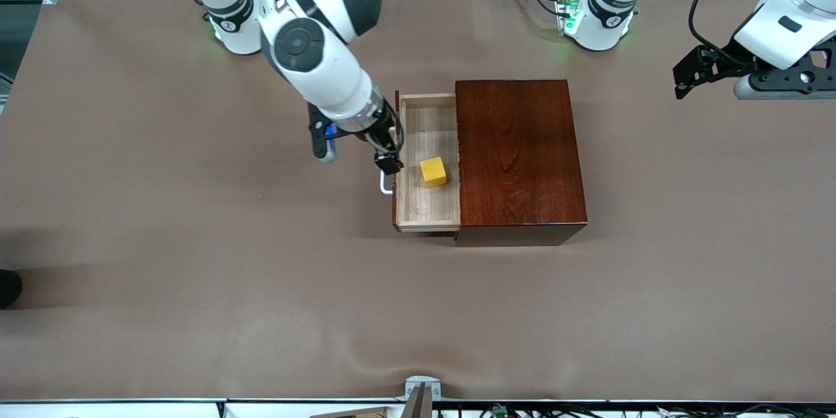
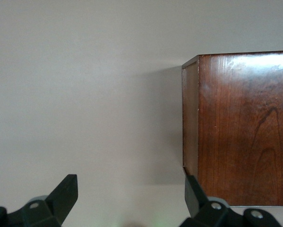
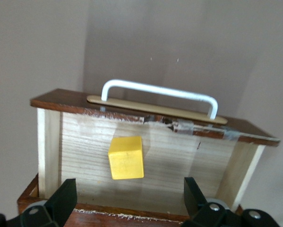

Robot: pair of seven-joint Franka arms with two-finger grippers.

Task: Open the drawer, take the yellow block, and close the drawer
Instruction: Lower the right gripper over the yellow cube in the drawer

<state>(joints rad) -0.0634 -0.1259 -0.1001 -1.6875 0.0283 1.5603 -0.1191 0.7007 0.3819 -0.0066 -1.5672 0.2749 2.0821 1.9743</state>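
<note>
The dark reddish-brown box (image 1: 519, 150) stands mid-table. Its pale-wood drawer (image 1: 428, 209) is pulled out toward the right arm's end, and the white handle (image 1: 384, 186) shows at its front. The yellow block (image 1: 433, 172) lies on the drawer floor beside the box. My right gripper (image 1: 390, 147) hangs open and empty over the drawer's front edge by the handle. In the right wrist view the gripper (image 3: 129, 201) is open, with the block (image 3: 126, 157), drawer (image 3: 84, 137) and handle (image 3: 160, 90) below. My left gripper (image 1: 686, 78) waits open over the table at the left arm's end.
Brown cloth covers the table (image 1: 196, 274). The left wrist view shows the open left gripper (image 2: 132, 198) and a corner of the box (image 2: 245, 127) on bare cloth. Both arm bases stand along the table's edge farthest from the front camera.
</note>
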